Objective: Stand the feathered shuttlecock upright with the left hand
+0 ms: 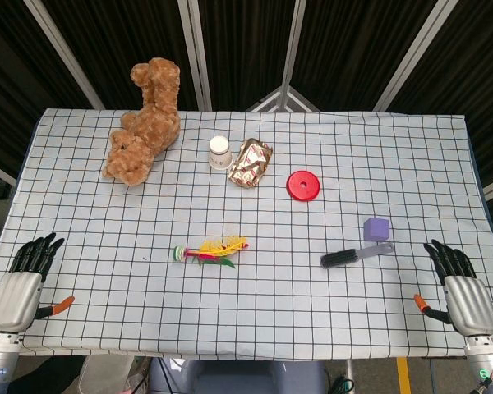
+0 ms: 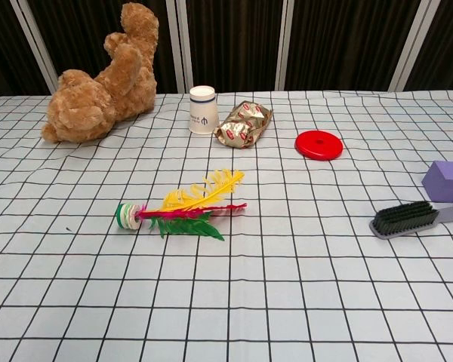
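So, at the near left edge of the table the left hand rests with its fingers spread and nothing in them. The shuttlecock lies on its side mid-table, well apart, ahead and to that hand's right. Its long axis runs left to right, the weighted base toward the left hand, feathers pointing away. The right hand, likewise spread and empty at the near right edge, looks slightly farther from it.
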